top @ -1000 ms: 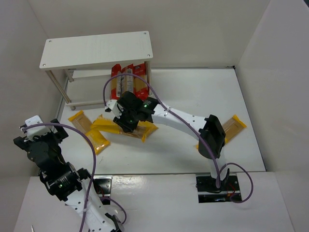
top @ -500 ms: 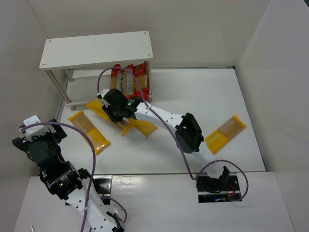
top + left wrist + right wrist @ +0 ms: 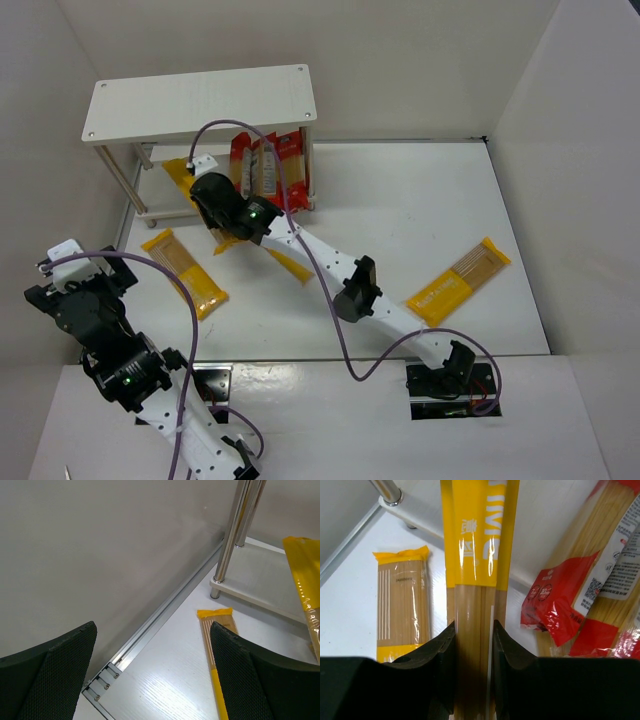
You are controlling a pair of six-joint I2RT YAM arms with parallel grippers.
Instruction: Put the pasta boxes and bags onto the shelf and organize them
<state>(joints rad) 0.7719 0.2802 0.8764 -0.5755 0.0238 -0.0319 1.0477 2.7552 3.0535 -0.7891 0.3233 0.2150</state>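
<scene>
Table (image 3: 400, 200): white, walled on three sides; carries the shelf and the loose pasta.
Shelf (image 3: 200, 103): white, at the far left of the table; top board bare, lower tier (image 3: 260, 580) visible beneath it.
Right arm (image 3: 320, 265): stretched far across the table toward the left-front of the shelf.
Left arm (image 3: 120, 360): folded back at the near left, well apart from the shelf.
Held pack (image 3: 475, 530): long yellow spaghetti pack; its far end reaches over the lower tier, under the top board, left of the red bags.
Middle pack (image 3: 290, 265): yellow, flat on the table, partly hidden under the right arm.
Left pack (image 3: 185, 270): yellow, flat on the table in front of the shelf's left leg.
Right pack (image 3: 455, 282): yellow, flat on the table, far right, well apart from the shelf.
Red bags (image 3: 268, 170): red-edged clear spaghetti bags at the shelf's right end, below the top board; whether they rest on the lower tier, cannot tell.
Right tool (image 3: 472, 630): narrow, both pads pressed on the sides of the held pack.
Left tool (image 3: 152, 630): wide, nothing between the pads.
</scene>
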